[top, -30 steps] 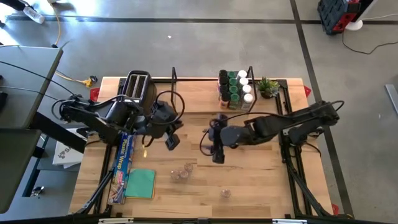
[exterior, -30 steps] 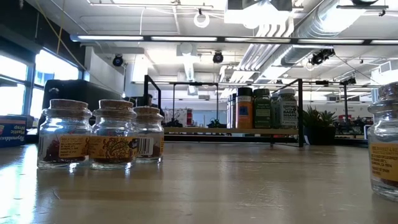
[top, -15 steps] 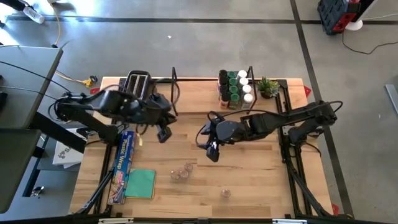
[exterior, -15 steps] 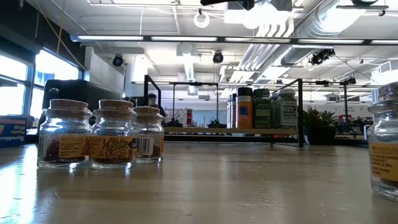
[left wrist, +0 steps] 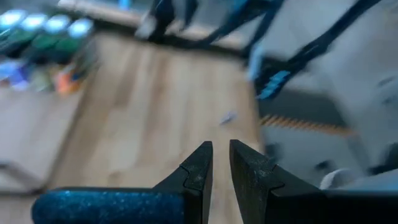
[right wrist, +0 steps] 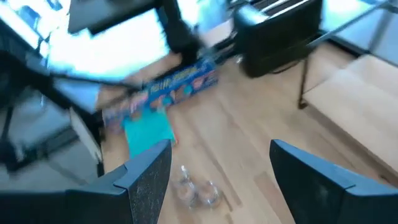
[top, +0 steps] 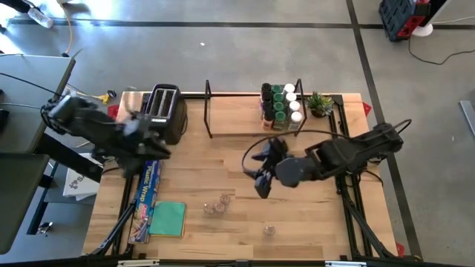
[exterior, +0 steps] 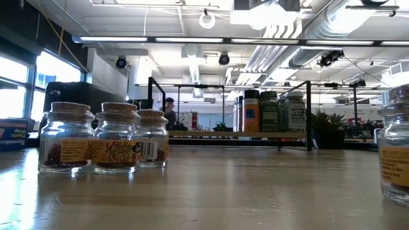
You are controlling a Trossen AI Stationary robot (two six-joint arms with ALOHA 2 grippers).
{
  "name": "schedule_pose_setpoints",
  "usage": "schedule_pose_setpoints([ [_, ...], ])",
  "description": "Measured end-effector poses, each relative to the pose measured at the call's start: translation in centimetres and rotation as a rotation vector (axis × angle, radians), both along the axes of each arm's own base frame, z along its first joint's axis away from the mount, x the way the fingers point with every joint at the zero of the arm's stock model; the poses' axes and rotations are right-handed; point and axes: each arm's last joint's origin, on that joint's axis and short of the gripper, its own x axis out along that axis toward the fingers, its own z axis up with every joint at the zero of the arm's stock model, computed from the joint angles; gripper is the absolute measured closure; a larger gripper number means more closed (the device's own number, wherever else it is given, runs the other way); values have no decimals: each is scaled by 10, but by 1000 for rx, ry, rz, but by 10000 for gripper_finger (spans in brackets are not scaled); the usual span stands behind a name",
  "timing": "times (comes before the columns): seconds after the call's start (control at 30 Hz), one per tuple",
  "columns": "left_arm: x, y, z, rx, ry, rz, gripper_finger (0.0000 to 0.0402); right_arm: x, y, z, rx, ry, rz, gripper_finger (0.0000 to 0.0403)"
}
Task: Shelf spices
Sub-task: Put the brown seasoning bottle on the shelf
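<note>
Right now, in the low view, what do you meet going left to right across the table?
Blue box → three cork-topped jars → shelf with spice jars → potted plant → lone jar.

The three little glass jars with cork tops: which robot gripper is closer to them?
The right gripper. It hovers open high over the table, behind and to the right of the three corked jars, toward the table's middle. The left gripper is nearly shut, farther off by the toaster.

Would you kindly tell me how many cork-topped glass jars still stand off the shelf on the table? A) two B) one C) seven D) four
D: the low view shows three clustered jars and a fourth jar at the picture's right edge, all off the shelf.
</note>
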Motion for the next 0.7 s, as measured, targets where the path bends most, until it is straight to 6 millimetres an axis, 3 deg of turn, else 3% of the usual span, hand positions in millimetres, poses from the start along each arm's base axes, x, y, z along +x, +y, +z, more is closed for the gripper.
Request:
schedule_pose_setpoints([
  [0.17,-17,-18,14,-58,-154,-66,365,-1,13,28,49,-1,-63,137],
  [0.33,-6,-51,12,-12,-206,-46,395,8,25,32,-9,138,155,137],
  [0.43,-1,-66,12,-35,-221,-73,399,16,29,32,70,149,155,137],
  [0.57,-3,-75,8,-20,-177,-148,399,26,55,11,132,236,249,137],
  [0.7,-12,-68,5,-3,-131,-191,399,33,96,-30,188,397,346,137],
])
